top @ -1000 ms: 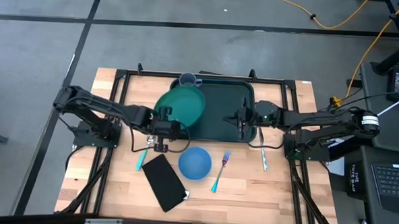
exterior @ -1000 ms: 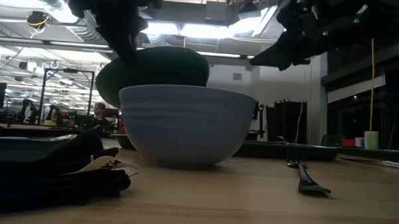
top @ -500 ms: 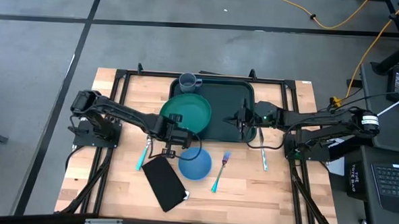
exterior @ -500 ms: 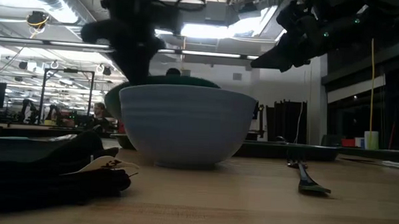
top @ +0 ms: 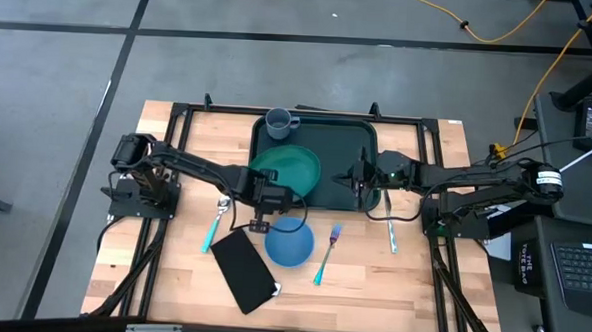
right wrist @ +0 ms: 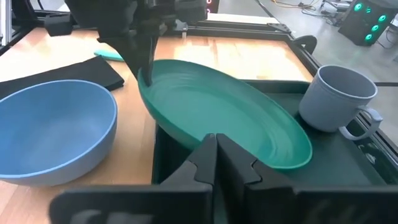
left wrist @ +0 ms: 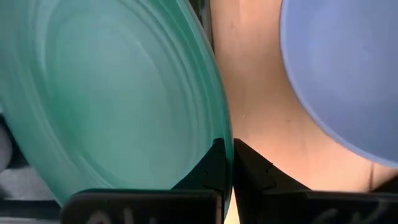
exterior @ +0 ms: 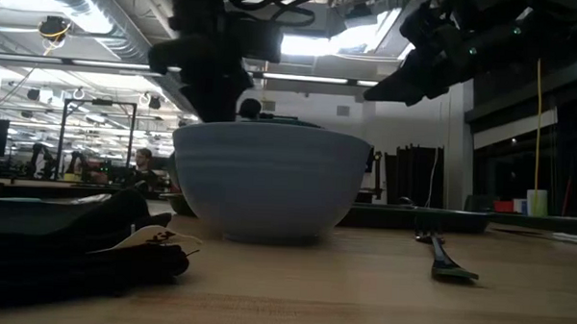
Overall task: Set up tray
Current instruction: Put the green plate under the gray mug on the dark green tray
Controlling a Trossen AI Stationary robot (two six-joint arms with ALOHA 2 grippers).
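The dark green tray (top: 342,153) lies at the table's far middle. A grey cup (top: 278,121) stands in its far left corner. My left gripper (top: 272,192) is shut on the round green plate (top: 288,169), which sits tilted over the tray's left part; it also shows in the right wrist view (right wrist: 224,118). My right gripper (top: 359,179) is shut and hovers over the tray's right part, touching nothing. A blue bowl (top: 291,242) stands on the table near the plate. My left gripper pinches the plate's rim (left wrist: 224,134) on its near left side between its two fingers. The fingers (right wrist: 147,76) come slanting down from the table's near left. The held side is raised off the table. The plate's opposite edge (right wrist: 298,155) is low over the tray floor.
A black napkin (top: 243,269) lies near the front, left of the bowl. A teal-handled utensil (top: 213,227) lies left of the bowl, a fork (top: 324,255) right of it, and another utensil (top: 391,230) near the tray's right side.
My left gripper has carried the plate toward the table's right edge and down, from beside the tray's left rim to over the tray. The plate stood steeply tilted and high; now it lies lower and flatter, hidden behind the bowl in the low view.
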